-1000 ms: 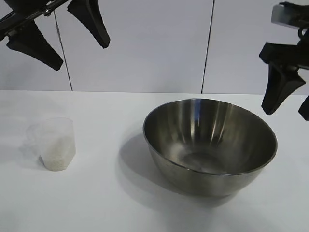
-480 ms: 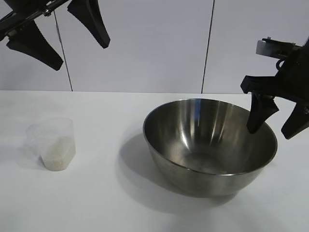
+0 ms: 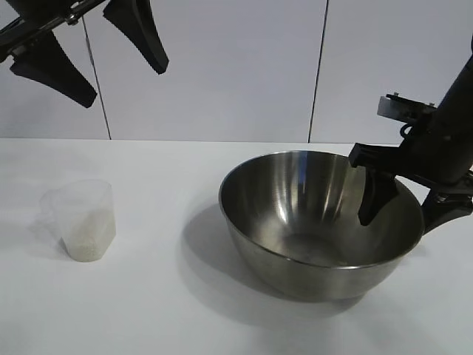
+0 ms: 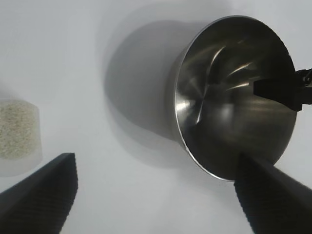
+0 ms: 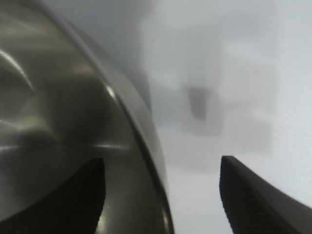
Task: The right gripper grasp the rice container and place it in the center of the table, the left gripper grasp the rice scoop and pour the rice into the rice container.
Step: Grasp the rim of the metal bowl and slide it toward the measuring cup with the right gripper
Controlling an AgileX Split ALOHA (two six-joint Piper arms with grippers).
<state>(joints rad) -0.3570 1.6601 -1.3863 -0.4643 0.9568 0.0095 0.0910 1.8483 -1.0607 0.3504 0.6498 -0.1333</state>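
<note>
The rice container (image 3: 295, 214), a shiny steel bowl, stands on the white table (image 3: 148, 310) right of centre. My right gripper (image 3: 400, 222) is open and straddles the bowl's right rim, one finger inside the bowl and one outside; the rim (image 5: 146, 151) runs between the fingers in the right wrist view. The rice scoop (image 3: 80, 220), a frosted clear cup, stands at the left with rice (image 3: 87, 235) in its bottom. My left gripper (image 3: 92, 55) hangs open and empty high above the scoop. The left wrist view shows the bowl (image 4: 214, 112) and the rice (image 4: 14, 129).
A white panelled wall (image 3: 236, 66) runs behind the table. Bare tabletop lies between the scoop and the bowl and along the front edge.
My right gripper has come down and leftward from above the table's right side onto the bowl's right rim. The left arm, the scoop and the bowl have not moved.
</note>
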